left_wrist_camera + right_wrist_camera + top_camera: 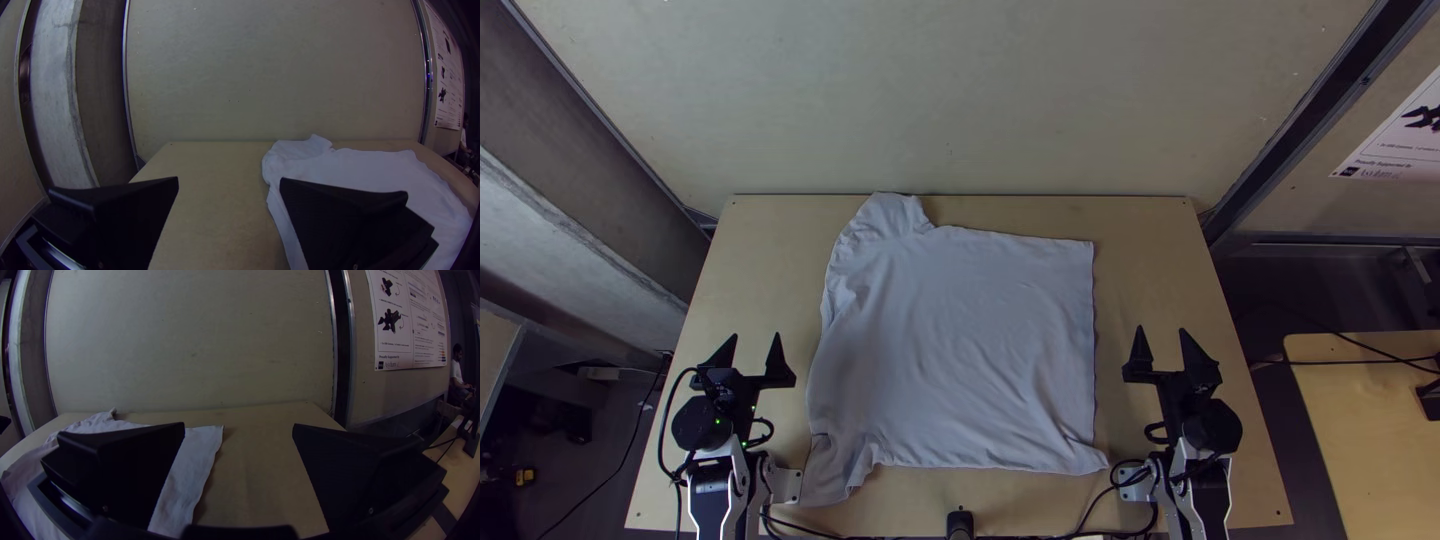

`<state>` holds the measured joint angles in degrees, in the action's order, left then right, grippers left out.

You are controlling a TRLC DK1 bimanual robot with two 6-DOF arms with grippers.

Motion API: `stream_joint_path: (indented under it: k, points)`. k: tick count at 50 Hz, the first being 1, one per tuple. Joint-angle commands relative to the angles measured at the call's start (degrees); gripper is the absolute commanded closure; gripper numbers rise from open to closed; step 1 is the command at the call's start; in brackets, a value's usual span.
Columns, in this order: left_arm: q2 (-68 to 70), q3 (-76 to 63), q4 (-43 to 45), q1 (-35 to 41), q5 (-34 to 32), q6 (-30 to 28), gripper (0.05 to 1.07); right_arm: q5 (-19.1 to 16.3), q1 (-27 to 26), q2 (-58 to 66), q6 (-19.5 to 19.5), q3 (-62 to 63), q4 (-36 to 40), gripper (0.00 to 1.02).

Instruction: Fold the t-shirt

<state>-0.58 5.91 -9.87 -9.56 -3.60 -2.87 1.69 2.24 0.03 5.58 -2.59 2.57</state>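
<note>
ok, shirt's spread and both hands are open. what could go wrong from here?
Far sleeve reaches the far edge of the table; it could slip or snag there.
Near sleeve lies beside the left arm, likely an awkward reach for the left hand.
The shirt is creased along its sleeve side, so folds may come out uneven.

The table [1150,270] is tan, the shirt [960,340] on it plain white. Left gripper [756,334] and right gripper [1161,328]: black. The poster [1405,155] beyond the table looks white, black-figured.
</note>
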Motion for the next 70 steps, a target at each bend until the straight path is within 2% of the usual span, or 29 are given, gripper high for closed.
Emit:
stream_joint_path:
  k: [1, 39, 45, 53, 57, 70]
  points:
    - [0.6, -2.6, -0.7, -0.3, 0.1, -0.7, 0.10, 0.2, -0.2, -0.2, 0.5, 1.2, -0.9, 0.03]
    - [0.6, -2.6, -0.7, 0.2, 0.1, -0.6, 0.10, 0.2, -0.2, -0.2, 0.5, 1.2, -0.9, 0.03]
    - [0.6, -2.6, -0.7, 0.2, 0.1, -0.7, 0.10, 0.1, 0.7, -0.2, 3.6, 1.2, -1.0, 0.03]
    - [0.6, -2.6, -0.7, 0.6, 0.1, 0.8, 0.10, 0.2, -1.0, -0.3, 2.3, 1.2, -1.0, 0.03]
    - [0.5, -2.6, -0.8, 0.6, 0.2, 0.5, 0.10, 0.2, -0.8, -0.3, 3.0, 1.3, -1.1, 0.03]
    - [0.7, -1.5, 2.7, -0.6, 1.4, -0.5, 0.10, 0.2, -1.4, -0.3, 1.4, -0.9, -4.0, 0.03]
